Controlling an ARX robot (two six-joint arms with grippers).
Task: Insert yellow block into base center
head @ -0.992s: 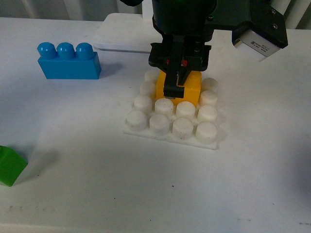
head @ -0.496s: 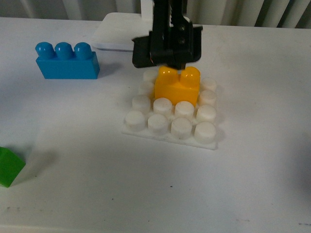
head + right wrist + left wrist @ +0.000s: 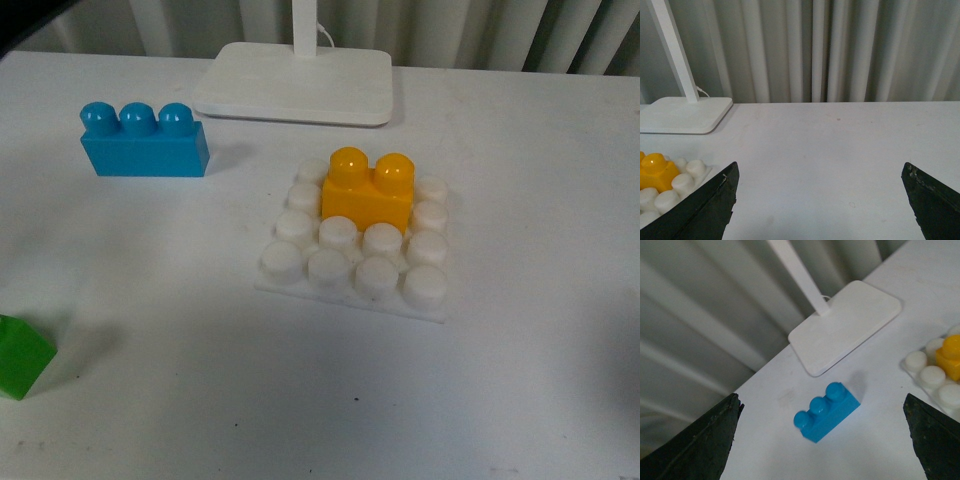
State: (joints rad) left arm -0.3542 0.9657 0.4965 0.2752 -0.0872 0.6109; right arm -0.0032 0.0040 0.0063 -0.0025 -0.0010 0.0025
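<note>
Gone from the front view is the arm that was over the block (image 3: 368, 190), which is sitting pressed onto the base (image 3: 355, 240) middle, slightly rearward. Both grippers (image 3: 822, 440) (image 3: 820, 205) are hanging spread, empty.

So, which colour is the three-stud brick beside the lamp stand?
The brick is bright blue; the front view shows it best.
</note>
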